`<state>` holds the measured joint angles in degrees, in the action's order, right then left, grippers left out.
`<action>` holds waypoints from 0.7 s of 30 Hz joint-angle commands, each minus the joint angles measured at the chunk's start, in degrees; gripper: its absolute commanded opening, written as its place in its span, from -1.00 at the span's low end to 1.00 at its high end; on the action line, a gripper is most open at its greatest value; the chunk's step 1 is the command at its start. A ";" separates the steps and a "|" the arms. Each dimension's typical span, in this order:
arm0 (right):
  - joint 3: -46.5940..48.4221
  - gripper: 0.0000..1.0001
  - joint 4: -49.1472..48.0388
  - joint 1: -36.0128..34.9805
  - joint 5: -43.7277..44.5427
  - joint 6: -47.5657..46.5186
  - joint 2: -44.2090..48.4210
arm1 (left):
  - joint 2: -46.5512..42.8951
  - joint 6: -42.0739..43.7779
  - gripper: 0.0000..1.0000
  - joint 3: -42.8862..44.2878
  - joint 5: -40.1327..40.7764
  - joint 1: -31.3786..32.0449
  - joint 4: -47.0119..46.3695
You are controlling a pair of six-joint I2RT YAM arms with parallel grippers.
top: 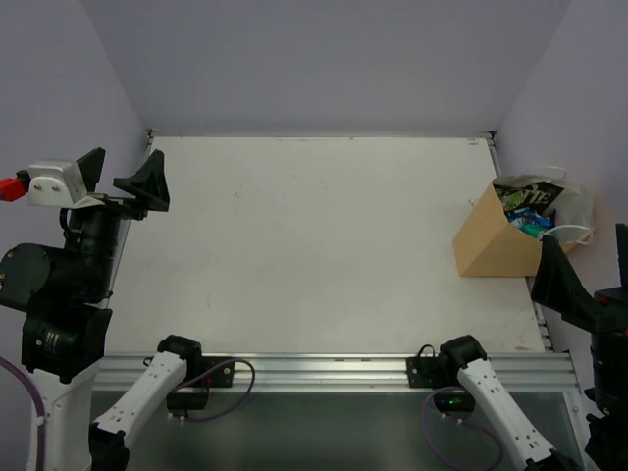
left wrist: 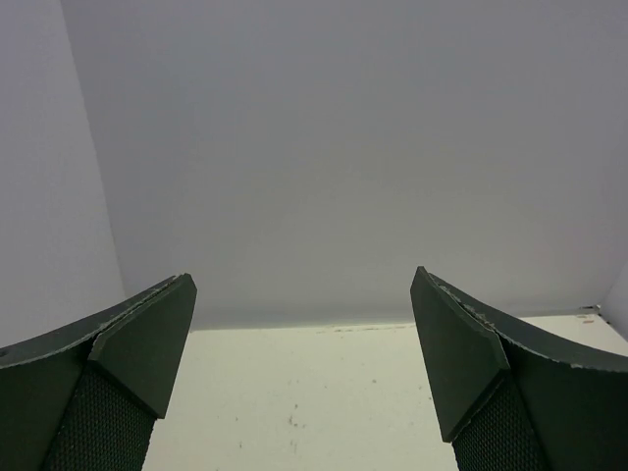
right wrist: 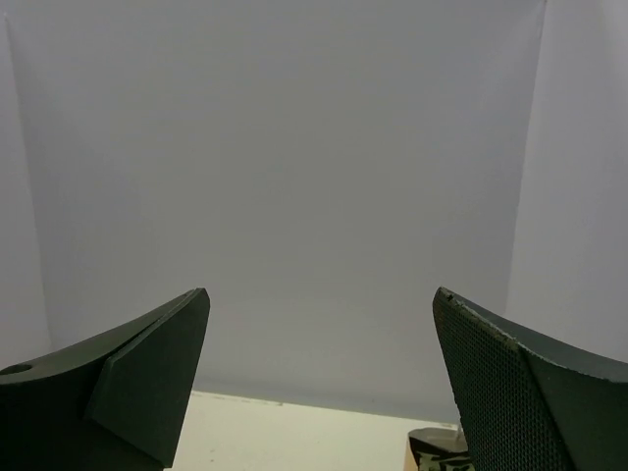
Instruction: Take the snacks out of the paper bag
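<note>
Tan kraft paper bag (top: pixel 491 245) with thin white cord handles (top: pixel 577 234) is noted at the right edge of the white table (top: pixel 314 245). Its mouth is turned away from the table's middle and reaches past the edge rail. Shiny flat snack packets (top: pixel 530 201), one dark and some blue, are seen crowded in the mouth of the bag.

The right gripper (top: pixel 589 273) is held high above the table, short of the bag, its dark fingers (right wrist: pixel 147 363) spread wide apart. The left gripper (top: pixel 123 177) is held well apart from the bag, over the table's opposite edge, and is likewise spread wide. A broad stretch of white tabletop lies between the bag and the left gripper.
</note>
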<state>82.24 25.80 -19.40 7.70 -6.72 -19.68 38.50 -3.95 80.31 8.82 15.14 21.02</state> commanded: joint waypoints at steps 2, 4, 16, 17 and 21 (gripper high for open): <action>-2.69 0.98 -2.16 -0.03 1.86 3.02 -0.18 | 1.05 -1.33 1.00 -0.25 -0.65 0.24 -0.37; -3.31 0.98 -0.94 -0.03 2.49 4.52 -0.97 | 2.10 -1.85 1.00 -0.07 -1.08 0.24 1.13; 0.46 0.98 22.68 -0.03 4.59 22.61 -18.18 | 7.37 -3.79 1.00 -1.65 -10.83 0.24 6.66; 1.08 0.98 24.45 -0.03 5.91 23.15 -22.11 | 7.81 -3.88 1.00 -1.74 -11.88 0.24 7.11; 2.14 0.98 30.18 0.41 13.20 25.79 -30.48 | 9.66 -4.67 1.00 -2.61 -13.21 0.24 9.83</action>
<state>83.42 47.35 -19.40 14.20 14.31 -45.10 47.46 -7.05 78.72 -1.23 15.14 28.38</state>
